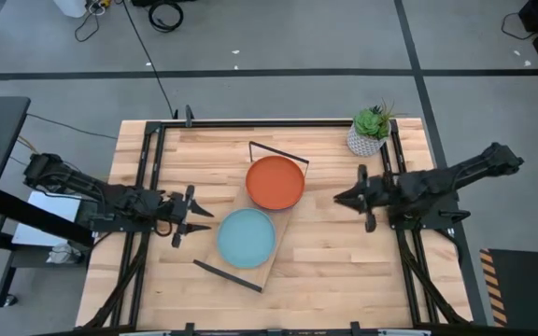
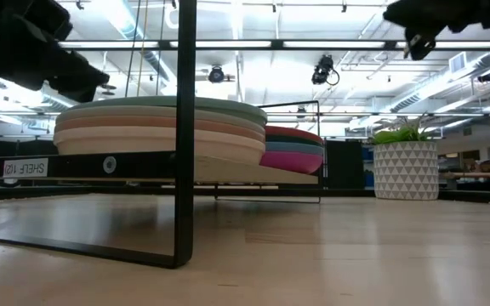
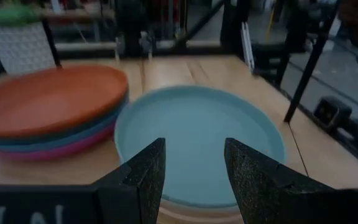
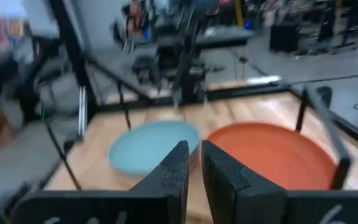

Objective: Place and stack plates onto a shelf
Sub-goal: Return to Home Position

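Observation:
The shelf [image 1: 281, 222] lies slantwise on the table's middle. Two stacks of plates rest on it. The far stack has an orange plate [image 1: 275, 182] on top, with teal, blue and magenta plates under it [image 3: 55, 140]. The near stack has a light blue plate [image 1: 246, 237] on top, with salmon and cream plates under it [image 2: 143, 136]. My left gripper [image 1: 204, 220] is open and empty, just left of the light blue plate [image 3: 197, 134]. My right gripper [image 1: 337, 198] is shut and empty, right of the orange plate [image 4: 266, 152].
A white potted plant [image 1: 370, 131] stands at the table's far right corner. Black frame rails [image 1: 148, 187] run along the table's left and right sides. The shelf's black end brackets [image 1: 278, 152] stand up at both ends; one crosses the low view [image 2: 184, 127].

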`<state>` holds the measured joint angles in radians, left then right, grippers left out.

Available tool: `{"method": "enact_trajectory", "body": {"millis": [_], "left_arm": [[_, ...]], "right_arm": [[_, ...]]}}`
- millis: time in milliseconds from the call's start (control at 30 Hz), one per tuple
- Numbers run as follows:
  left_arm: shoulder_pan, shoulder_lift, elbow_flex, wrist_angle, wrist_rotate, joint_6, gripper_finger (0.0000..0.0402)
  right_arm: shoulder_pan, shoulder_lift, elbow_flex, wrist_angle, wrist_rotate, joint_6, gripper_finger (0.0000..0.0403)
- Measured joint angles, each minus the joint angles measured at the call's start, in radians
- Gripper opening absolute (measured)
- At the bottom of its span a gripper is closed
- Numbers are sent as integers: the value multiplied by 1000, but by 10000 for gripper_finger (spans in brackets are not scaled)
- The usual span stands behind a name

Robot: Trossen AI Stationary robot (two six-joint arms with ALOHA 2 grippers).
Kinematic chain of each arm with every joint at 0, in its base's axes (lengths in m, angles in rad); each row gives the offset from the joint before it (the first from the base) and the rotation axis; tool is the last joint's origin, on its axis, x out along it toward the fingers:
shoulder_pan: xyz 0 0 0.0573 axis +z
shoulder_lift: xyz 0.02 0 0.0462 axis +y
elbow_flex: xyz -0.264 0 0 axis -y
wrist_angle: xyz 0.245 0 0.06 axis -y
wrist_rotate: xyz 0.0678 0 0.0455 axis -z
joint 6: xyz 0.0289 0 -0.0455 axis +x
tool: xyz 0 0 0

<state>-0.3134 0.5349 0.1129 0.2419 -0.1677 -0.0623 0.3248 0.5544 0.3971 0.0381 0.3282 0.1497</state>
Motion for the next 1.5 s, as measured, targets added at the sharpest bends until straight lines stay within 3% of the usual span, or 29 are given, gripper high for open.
{"method": "enact_trajectory", "body": {"millis": [300,433,600,733,1000,1233,1500], "left_arm": [[0,-139,-98,152,-14,123,172],[-1,-159,-104,99,-39,114,172],[-11,-171,-104,99,-41,100,172],[-11,-169,-104,105,-42,85,172],[-11,-169,-105,104,-42,128,172],[-11,-169,-105,104,-42,132,172],[-11,-169,-105,105,-42,127,172]], "right_arm": [[-1,-293,14,-213,43,69,49],[-1,-414,-50,-212,99,68,49],[-1,-543,-113,-236,65,27,49],[-1,-552,-123,-303,15,33,49],[-1,-553,-188,-170,16,62,49],[-1,-547,-250,-145,13,148,49],[-1,-546,-263,-143,11,112,50]]}}
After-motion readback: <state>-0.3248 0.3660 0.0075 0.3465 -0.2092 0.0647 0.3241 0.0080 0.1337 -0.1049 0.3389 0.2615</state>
